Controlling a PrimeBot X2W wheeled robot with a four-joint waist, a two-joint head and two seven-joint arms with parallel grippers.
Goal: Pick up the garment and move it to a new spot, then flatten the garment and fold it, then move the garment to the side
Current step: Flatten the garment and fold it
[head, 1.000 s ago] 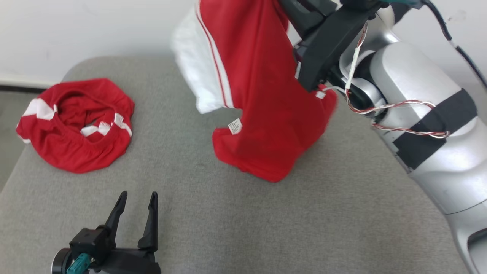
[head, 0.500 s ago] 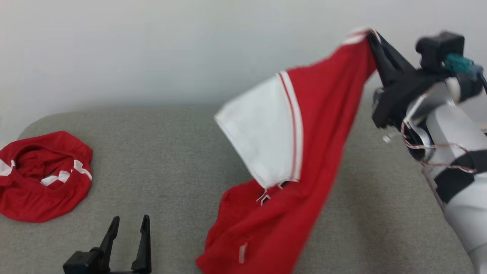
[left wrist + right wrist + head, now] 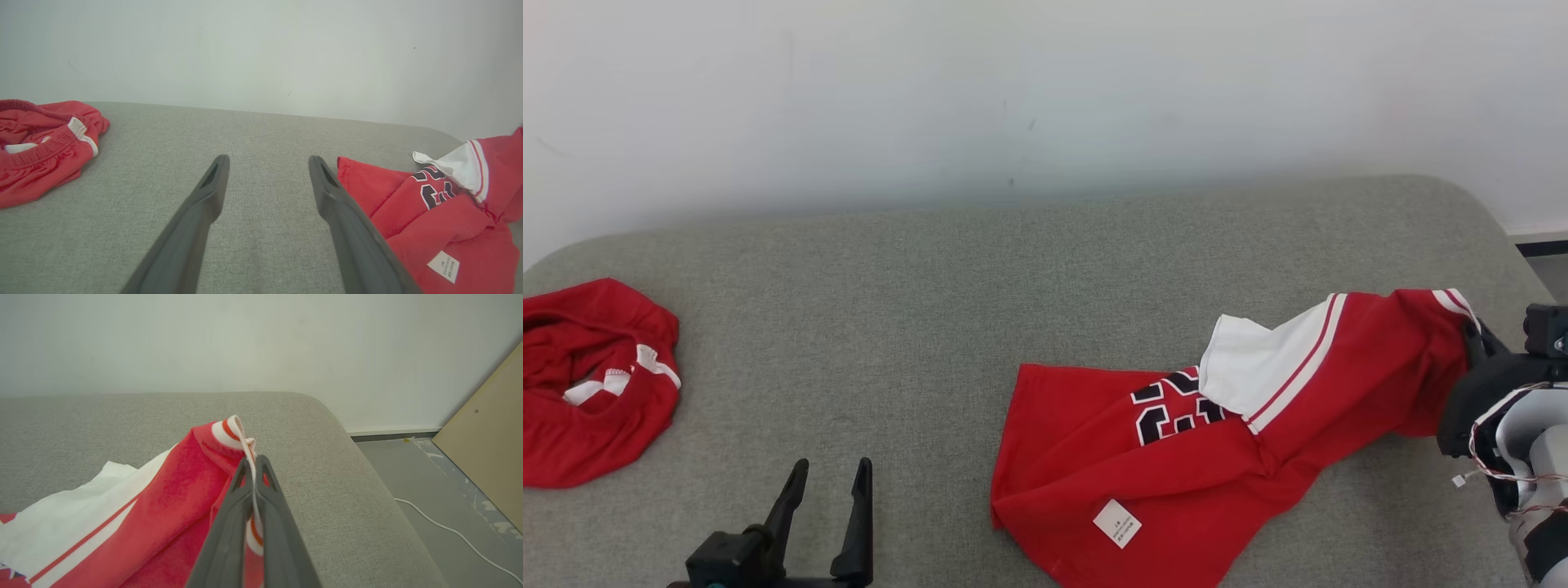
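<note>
The garment [image 3: 1176,457] is a red jersey with a white panel and dark numbers, lying crumpled on the right half of the grey cushion [image 3: 980,278]. Its striped trim edge is pinched in my right gripper [image 3: 1474,339] at the far right, low over the cushion. In the right wrist view the right gripper [image 3: 253,463] has its fingers pressed together on that trim, and the garment [image 3: 155,510] trails off to the left. My left gripper [image 3: 829,469] stands open at the lower left, left of the garment. The left wrist view shows the left gripper [image 3: 267,163] with nothing between its fingers and the garment [image 3: 445,220] to its right.
A second red garment with white trim [image 3: 588,384] lies bunched at the cushion's left edge, also the red heap [image 3: 41,143] in the left wrist view. A white wall stands behind. Right of the cushion, the floor [image 3: 441,522] holds a white cable and a tan board [image 3: 490,437].
The head camera has shifted. My right gripper has swung down and to the right, bringing the lifted garment from hanging in the air to lying spread on the cushion. The left gripper stays open.
</note>
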